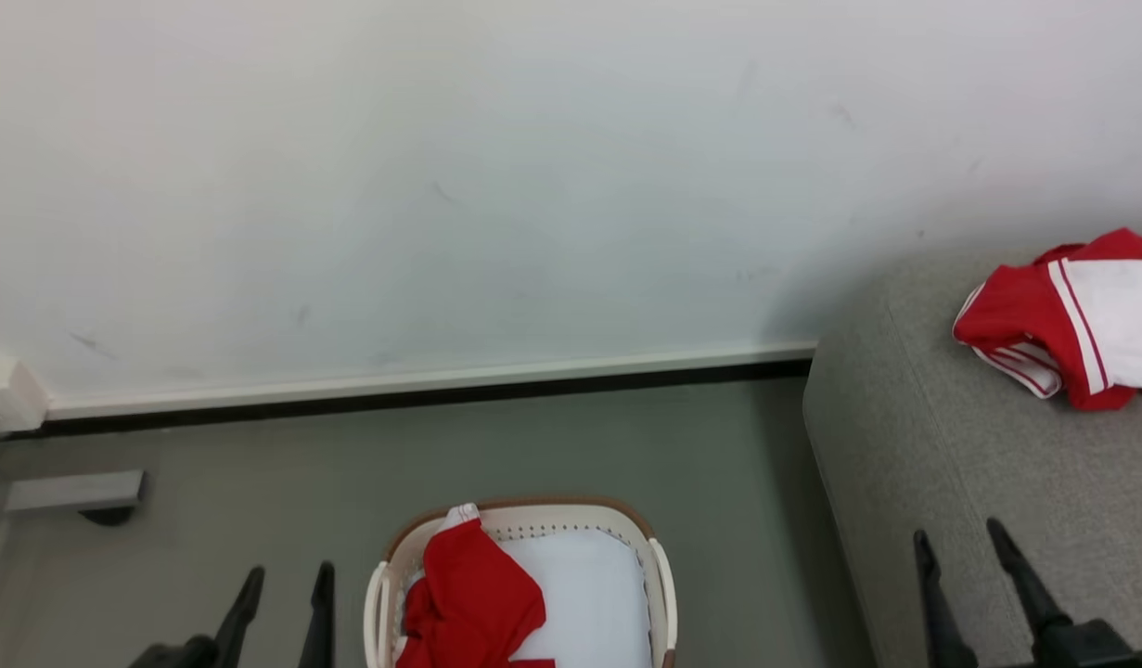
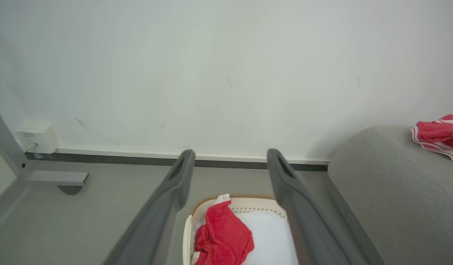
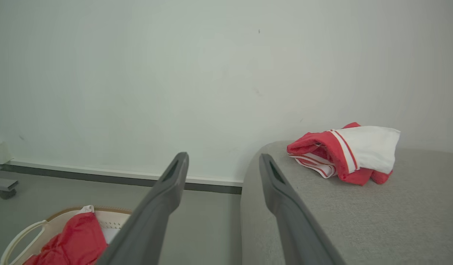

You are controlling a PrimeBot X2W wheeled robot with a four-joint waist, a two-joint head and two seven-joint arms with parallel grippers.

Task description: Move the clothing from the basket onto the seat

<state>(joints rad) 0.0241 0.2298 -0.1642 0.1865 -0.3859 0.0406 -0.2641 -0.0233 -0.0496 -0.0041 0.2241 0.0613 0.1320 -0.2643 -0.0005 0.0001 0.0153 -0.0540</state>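
Observation:
A red garment (image 1: 468,594) lies crumpled in the left half of the cream basket (image 1: 661,575), on its white liner (image 1: 589,594); the same garment (image 2: 222,235) shows between my left fingers. A second red-and-white garment (image 1: 1071,320) rests on the grey seat (image 1: 951,445) at the right, also the garment (image 3: 344,152) on the seat (image 3: 395,213) in the right wrist view. My left gripper (image 1: 290,577) stands open, left of the basket and apart from it. My right gripper (image 1: 960,540) stands open above the seat's near part, holding nothing.
A pale wall with a white baseboard (image 1: 422,378) runs behind the grey floor (image 1: 533,445). A grey metal foot (image 1: 74,492) and a white wall box (image 2: 36,137) sit at the far left. Bare floor lies between basket and seat.

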